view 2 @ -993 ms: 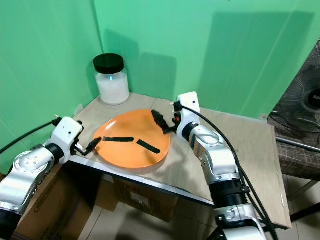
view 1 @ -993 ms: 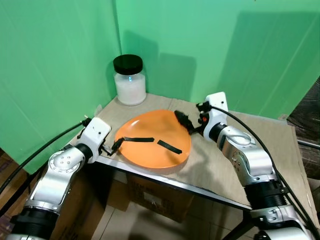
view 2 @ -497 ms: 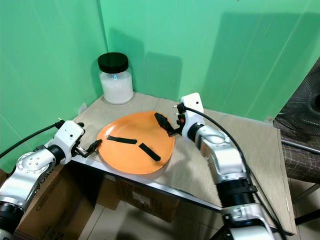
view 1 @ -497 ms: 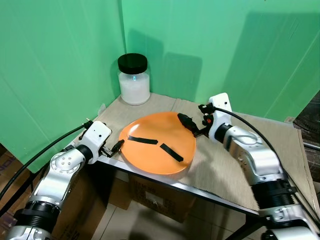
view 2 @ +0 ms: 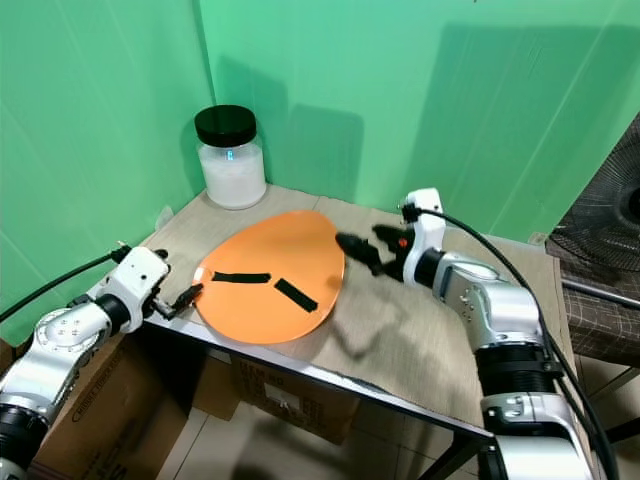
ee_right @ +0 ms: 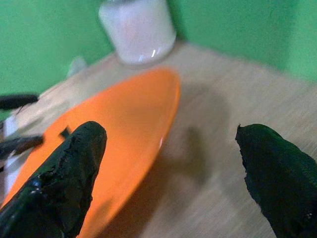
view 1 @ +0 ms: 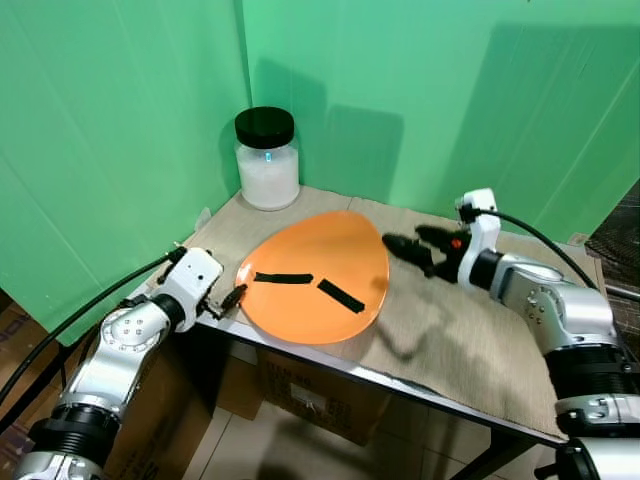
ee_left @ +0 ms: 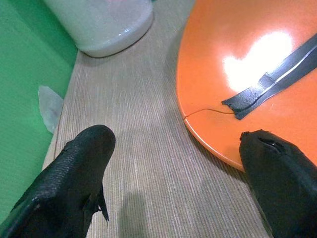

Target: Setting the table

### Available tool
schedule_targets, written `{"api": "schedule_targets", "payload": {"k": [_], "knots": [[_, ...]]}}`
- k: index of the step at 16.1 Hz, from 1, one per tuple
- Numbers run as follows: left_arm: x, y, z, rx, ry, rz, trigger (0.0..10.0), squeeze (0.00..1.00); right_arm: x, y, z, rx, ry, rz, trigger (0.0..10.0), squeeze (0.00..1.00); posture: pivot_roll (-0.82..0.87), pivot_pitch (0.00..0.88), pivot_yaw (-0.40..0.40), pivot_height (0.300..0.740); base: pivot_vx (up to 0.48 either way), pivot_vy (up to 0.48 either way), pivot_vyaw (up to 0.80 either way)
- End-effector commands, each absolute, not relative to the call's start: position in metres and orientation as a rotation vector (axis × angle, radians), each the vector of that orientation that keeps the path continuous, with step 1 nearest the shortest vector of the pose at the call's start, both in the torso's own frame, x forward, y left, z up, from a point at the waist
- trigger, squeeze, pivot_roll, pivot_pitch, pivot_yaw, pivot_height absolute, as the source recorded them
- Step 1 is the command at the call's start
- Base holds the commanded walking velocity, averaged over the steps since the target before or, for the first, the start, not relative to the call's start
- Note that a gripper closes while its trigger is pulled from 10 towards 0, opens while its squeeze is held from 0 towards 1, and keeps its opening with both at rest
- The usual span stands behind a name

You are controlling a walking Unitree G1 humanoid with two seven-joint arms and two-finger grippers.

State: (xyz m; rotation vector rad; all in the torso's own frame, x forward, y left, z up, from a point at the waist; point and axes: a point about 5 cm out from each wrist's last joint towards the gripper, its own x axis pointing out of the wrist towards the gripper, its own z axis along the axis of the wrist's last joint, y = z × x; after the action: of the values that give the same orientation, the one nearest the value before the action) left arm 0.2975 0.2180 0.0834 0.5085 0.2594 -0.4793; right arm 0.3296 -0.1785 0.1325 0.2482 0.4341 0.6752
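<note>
— On the near left part of the table (view 1: 470, 350) lies the orange plate (view 1: 315, 275), two strips of black tape (view 1: 341, 295) stuck across it; its near rim hangs a little past the table edge, I think, though the angle makes that hard to settle.

— And the right gripper (view 1: 410, 250)? Half a second ago its fingers were at the plate's far rim.

— It has let go and drawn back to the right; it now hovers just beside the rim, apart from it, fingers spread wide, as the right wrist view confirms; the plate's far side looks lifted off the mat, a shadow showing under it.

— The left gripper (view 1: 228, 299)?

— Where it was, at the near left corner of the table, just beside the plate's left rim; its fingers (ee_left: 74, 173) stand apart with bare mat between them, holding nothing; one tip sits close to the rim, touching or not I cannot say.

— So the plate is placed?

— I'd judge it released and roughly set, but near the edge; a push further in may be needed before anything else goes down.

— The surroundings?

— A woven beige mat covers the table; a white jar (view 1: 267, 160) with a black lid stands in the far left corner, well clear of the plate; green cloth walls behind and to the left; cardboard boxes (view 1: 310, 400) under the table; a fan (view 2: 612, 195) at the right.
</note>
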Motion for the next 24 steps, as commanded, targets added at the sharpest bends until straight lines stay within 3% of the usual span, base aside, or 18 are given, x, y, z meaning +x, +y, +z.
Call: {"api": "schedule_targets", "payload": {"k": [1,10,11,12,17,24], "knots": [[0.291,0.217,0.069,0.514,0.321,-0.497,10.0,0.0,0.328,-0.179,0.129,0.296,0.491,0.687,10.0,0.0,-0.06,0.0,-0.03,0.74,0.0,0.0,0.0],[0.29,0.214,0.065,0.522,0.312,-0.487,10.0,0.0,0.327,-0.146,0.112,0.485,0.729,0.72,10.0,0.0,-0.06,0.0,-0.058,0.74,0.0,0.0,0.0],[0.29,0.214,0.065,0.522,0.311,-0.486,10.0,0.0,0.326,-0.146,0.111,0.498,0.741,0.716,7.9,0.0,-0.06,0.0,-0.058,0.74,0.0,0.0,0.0],[0.29,0.213,0.065,0.522,0.309,-0.484,10.0,0.0,0.327,-0.145,0.112,0.534,0.761,0.702,0.0,0.0,-0.06,0.0,-0.059,0.74,0.0,0.0,0.0],[0.291,0.214,0.066,0.526,0.303,-0.475,10.0,0.0,0.329,-0.142,0.119,0.673,0.848,0.7,0.0,0.0,-0.05,0.0,-0.067,0.74,0.0,0.0,0.0],[0.291,0.214,0.066,0.529,0.299,-0.468,10.0,0.0,0.329,-0.141,0.116,0.719,0.886,0.685,0.0,0.0,-0.04,0.0,-0.075,0.74,0.0,0.0,0.0]]}}
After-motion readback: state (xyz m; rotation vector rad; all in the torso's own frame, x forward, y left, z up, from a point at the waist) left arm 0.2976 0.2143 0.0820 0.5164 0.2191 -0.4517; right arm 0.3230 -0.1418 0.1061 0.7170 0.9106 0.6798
